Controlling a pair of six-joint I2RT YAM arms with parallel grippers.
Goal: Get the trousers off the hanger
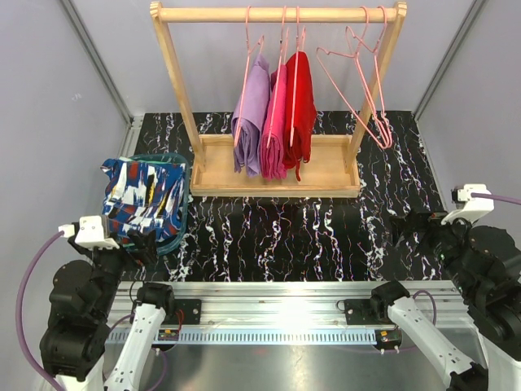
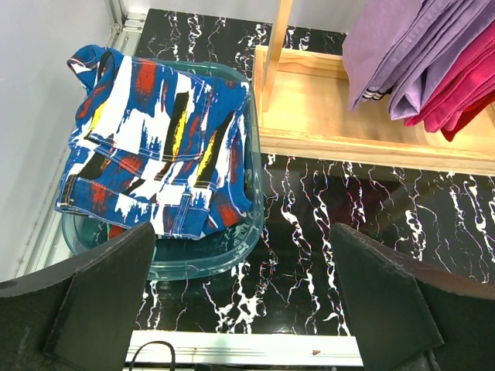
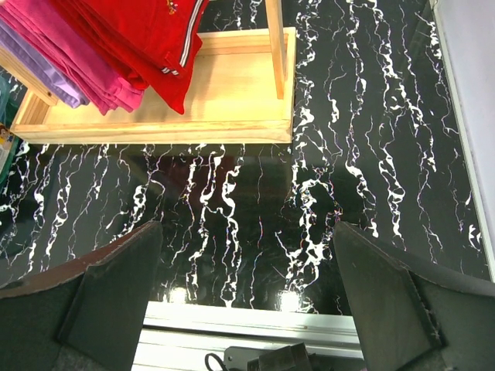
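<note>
The navy blue trousers (image 2: 155, 147) are off the hanger and lie folded in the upper left of the left wrist view. The cloth is a stiff cotton with white, red and yellow patches like brush strokes, and the seams are stitched in a pale thread. They rest on top of a tub (image 2: 216, 259) of clear teal plastic with round corners, and one edge hangs over its left rim. The left gripper (image 2: 241, 239) hangs just below this tub in the frame. Its two dark, flat, wedge-shaped fingers (image 2: 100, 301) are spread wide with nothing between them. The right gripper (image 3: 247, 232) is at the bottom of its own view, over the bare table (image 1: 326, 236). It is also spread wide and holds nothing. The table top is glossy black with thin white veins, like marble. In the upper middle of the top view stands a wooden rack (image 1: 175, 81) of light, smooth wood, with a round rail and a shallow tray as base. From the rail hang a lilac pair (image 1: 252, 106), a pink pair (image 1: 277, 122) and a red pair (image 1: 303, 98), each folded over a thin pink wire hanger, and their lower ends reach down to the tray. To the right of them two bare hangers (image 1: 381, 134) of the same wire hang tilted.
</note>
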